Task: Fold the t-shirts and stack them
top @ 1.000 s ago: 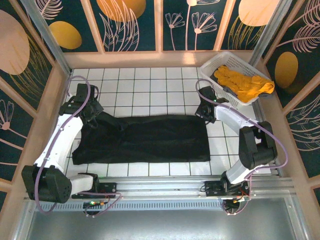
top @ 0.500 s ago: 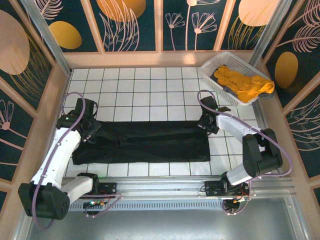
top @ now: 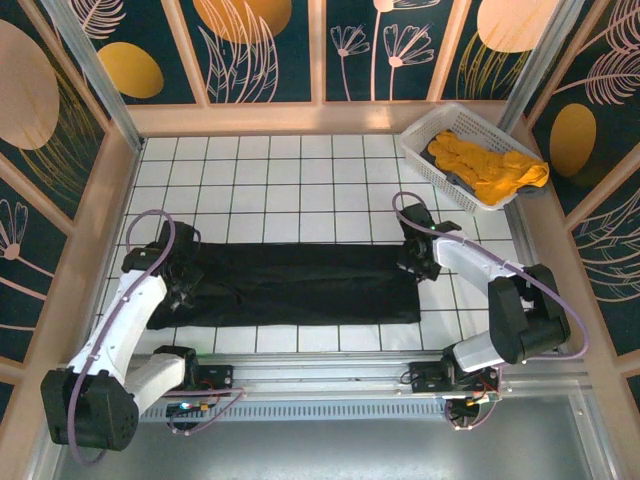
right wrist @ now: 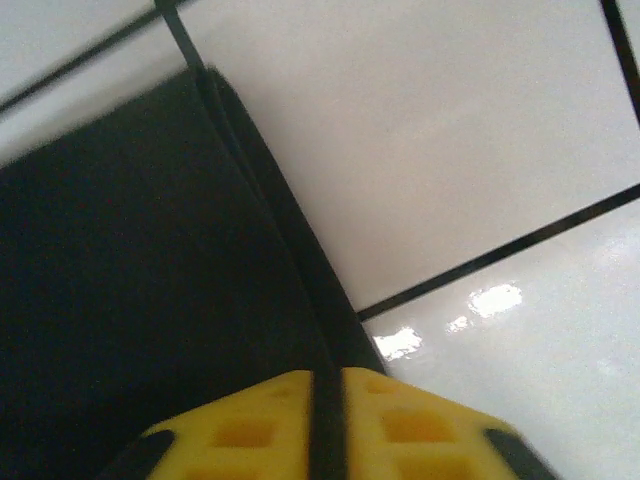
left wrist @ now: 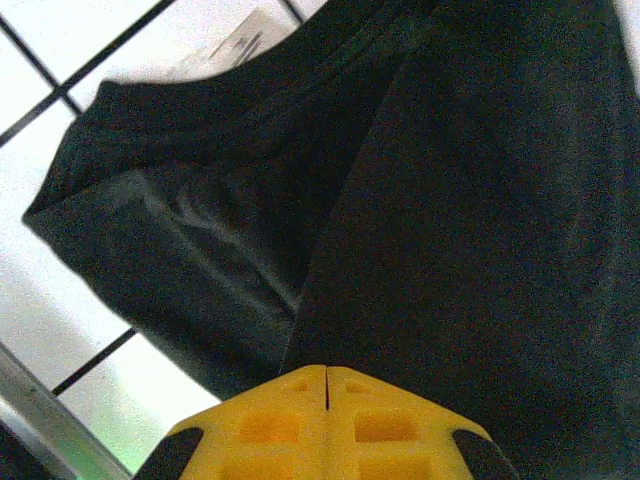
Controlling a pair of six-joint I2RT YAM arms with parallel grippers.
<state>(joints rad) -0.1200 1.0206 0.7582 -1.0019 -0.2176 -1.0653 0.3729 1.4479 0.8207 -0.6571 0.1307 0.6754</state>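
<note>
The black t-shirt [top: 300, 285] lies as a long folded band across the white tiles. My left gripper [top: 187, 282] sits at its left end, over the bunched sleeve. In the left wrist view the yellow fingers [left wrist: 327, 368] are pressed together, and a fold of the black t-shirt [left wrist: 480, 200] runs into their tips. My right gripper [top: 422, 267] is at the band's right end. Its jaws [right wrist: 327, 375] stand a narrow gap apart, filled by the hem of the black t-shirt [right wrist: 120, 280]. The mustard-orange t-shirt [top: 485, 165] lies crumpled in the basket.
The white lattice basket [top: 416, 140] stands at the back right corner, just beyond the right arm. Wooden walls enclose the tiled table [top: 300, 190] on three sides. A metal rail [top: 320, 370] with both arm bases runs along the near edge.
Both grippers moved toward the near edge and brought the shirt's far edge with them, so the black band is narrower. The right jaws have parted slightly.
</note>
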